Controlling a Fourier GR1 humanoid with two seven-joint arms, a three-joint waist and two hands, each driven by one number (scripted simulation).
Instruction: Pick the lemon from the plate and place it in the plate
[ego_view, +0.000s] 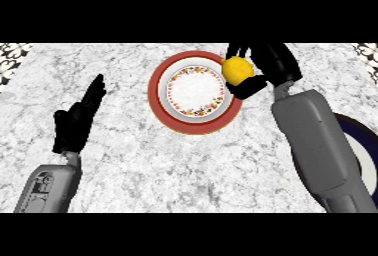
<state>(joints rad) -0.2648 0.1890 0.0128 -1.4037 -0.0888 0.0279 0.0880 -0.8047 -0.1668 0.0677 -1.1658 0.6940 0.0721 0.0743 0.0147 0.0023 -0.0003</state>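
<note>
you are looking steeply down on a grey-white marbled counter (184, 170). the right hand (269, 62) sits at the upper right of the view, at the end of its grey forearm (317, 145), which comes in from the lower right edge. its fingers and thumb are curled round the lemon (238, 70); the yellow fruit shows between the black fingers above it and the thumb below it.

note the lemon's position: it is over the right rim of the red-rimmed plate (159, 97), which lies at the upper centre of the counter. the plate has a wide red outer band, a ring of small floral pattern and a white centre. you cannot tell from this view whether the lemon touches the rim or is held just above it.

a second plate (362, 145), dark blue at the edge with a pale inner part, lies at the right edge of the view and is largely hidden behind the right forearm.

the left hand (77, 122) shows at the left side, well apart from both plates. its fingers are straight and point up the view, holding nothing.
</note>
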